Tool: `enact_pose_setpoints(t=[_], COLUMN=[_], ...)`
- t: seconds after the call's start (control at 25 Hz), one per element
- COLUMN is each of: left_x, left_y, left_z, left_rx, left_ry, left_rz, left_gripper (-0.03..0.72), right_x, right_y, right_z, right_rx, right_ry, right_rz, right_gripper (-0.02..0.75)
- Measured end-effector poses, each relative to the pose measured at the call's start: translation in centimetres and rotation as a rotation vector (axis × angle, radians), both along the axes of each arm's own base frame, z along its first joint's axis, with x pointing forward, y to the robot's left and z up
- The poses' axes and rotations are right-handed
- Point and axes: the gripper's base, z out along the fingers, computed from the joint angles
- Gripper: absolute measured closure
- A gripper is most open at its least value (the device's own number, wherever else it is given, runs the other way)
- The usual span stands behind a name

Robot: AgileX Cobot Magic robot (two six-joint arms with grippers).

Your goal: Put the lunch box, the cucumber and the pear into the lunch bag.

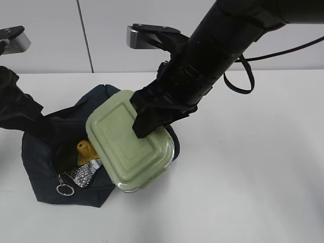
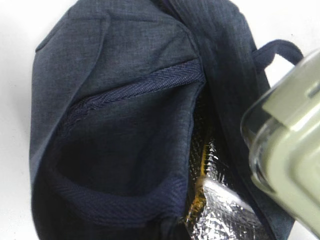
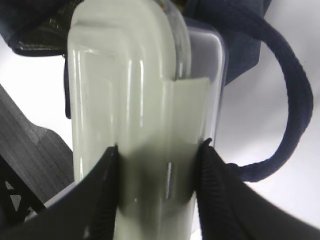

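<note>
- Right gripper (image 3: 160, 165): both fingers pinch the lunch box (image 1: 130, 142) across its thickness, one on the sage lid, the other against the glass side, in the right wrist view.
- Lunch box: held tilted over the right part of the lunch bag (image 1: 50, 152) mouth, lid facing up and left; long axis runs from far left to near right, with the near-right corner lowest, at the bag's right edge.
- Lunch bag: lies open on the white table (image 1: 253, 177), left of centre, silver lining visible, ring pull (image 1: 65, 190) at its near edge.
- Pear (image 1: 86, 150): inside the bag, left of the box.
- Left gripper: shut; black arm at the bag's far-left rim.
- Cucumber: cannot make it out.
</note>
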Motion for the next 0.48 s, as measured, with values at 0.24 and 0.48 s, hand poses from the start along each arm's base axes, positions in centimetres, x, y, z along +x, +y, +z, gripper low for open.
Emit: enact_pose_setpoints(t=[0.24, 0.48], left_x=[0.0, 0.0], left_y=[0.0, 0.0], left_z=[0.0, 0.0], left_rx=[0.000, 0.000], left_ry=[0.000, -0.003], left_rz=[0.000, 0.001], left_gripper=[0.687, 0.687], right_x=[-0.4, 0.3], right_y=[0.2, 1.4], right_z=[0.1, 2.4], right_rx=[0.015, 0.169], right_ry=[0.017, -0.055], right_rz=[0.052, 0.046], right_gripper=[0.434, 0.434])
